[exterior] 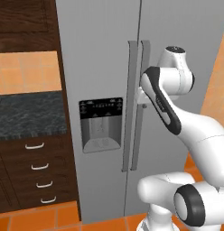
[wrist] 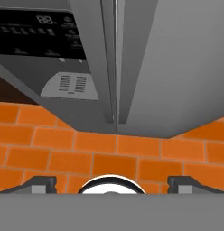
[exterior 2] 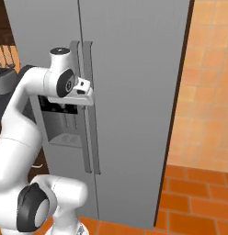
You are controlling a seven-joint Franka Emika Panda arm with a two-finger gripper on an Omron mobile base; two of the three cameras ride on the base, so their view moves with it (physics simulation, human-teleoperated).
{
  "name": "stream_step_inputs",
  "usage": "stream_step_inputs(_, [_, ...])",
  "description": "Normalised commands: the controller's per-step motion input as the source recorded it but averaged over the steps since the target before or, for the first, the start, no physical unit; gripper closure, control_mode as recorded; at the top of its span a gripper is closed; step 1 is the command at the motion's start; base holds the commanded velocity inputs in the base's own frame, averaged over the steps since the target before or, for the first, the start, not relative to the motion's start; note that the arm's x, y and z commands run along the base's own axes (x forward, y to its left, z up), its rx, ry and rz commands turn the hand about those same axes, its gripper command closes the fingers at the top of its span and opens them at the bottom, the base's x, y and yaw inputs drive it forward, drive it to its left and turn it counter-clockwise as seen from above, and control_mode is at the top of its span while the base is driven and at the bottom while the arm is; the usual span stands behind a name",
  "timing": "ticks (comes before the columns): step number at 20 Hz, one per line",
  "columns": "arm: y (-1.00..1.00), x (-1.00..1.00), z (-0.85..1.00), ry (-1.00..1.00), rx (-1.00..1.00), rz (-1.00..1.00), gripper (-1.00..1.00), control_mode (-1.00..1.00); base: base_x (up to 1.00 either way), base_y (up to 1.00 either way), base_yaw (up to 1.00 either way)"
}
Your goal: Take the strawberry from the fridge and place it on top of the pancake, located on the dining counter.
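The fridge [exterior: 100, 67] [exterior 2: 134, 92] is a tall grey steel unit with both doors closed. Its two long vertical handles [exterior: 132, 103] [exterior 2: 88, 114] meet at the centre seam. My gripper [wrist: 112, 185] is open, its dark fingertips [wrist: 41, 184] set wide apart with nothing between them. The hand [exterior 2: 84, 91] sits a little way in front of the handles at about dispenser height and points down along the doors [wrist: 177, 67]. The strawberry is hidden behind the closed doors. The pancake and the dining counter are out of view.
A black-panelled water dispenser [exterior: 101, 124] [wrist: 41, 31] is set in the left door. Left of the fridge are dark wood drawers [exterior: 37, 167] under a black speckled worktop [exterior: 28, 113]. Orange tiled floor [exterior 2: 194, 202] and an orange wall [exterior 2: 208, 92] lie to the right.
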Motion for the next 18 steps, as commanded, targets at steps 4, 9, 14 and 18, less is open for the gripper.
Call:
stream_step_inputs(4, [0.00, 0.00, 0.00, 0.00, 0.00, 0.00, -1.00, 1.00, -0.06, 0.00, 0.00])
stream_step_inputs(9, [0.00, 0.00, 0.00, 0.00, 0.00, 0.00, -1.00, 1.00, -0.30, 0.00, 0.00])
stream_step_inputs(14, [0.00, 0.00, 0.00, 0.00, 0.00, 0.00, -1.00, 1.00, -0.25, 0.00, 0.00])
stream_step_inputs(18, [0.00, 0.15, 0.00, 0.03, 0.00, 0.00, -1.00, -1.00, 0.00, 0.00, 0.00])
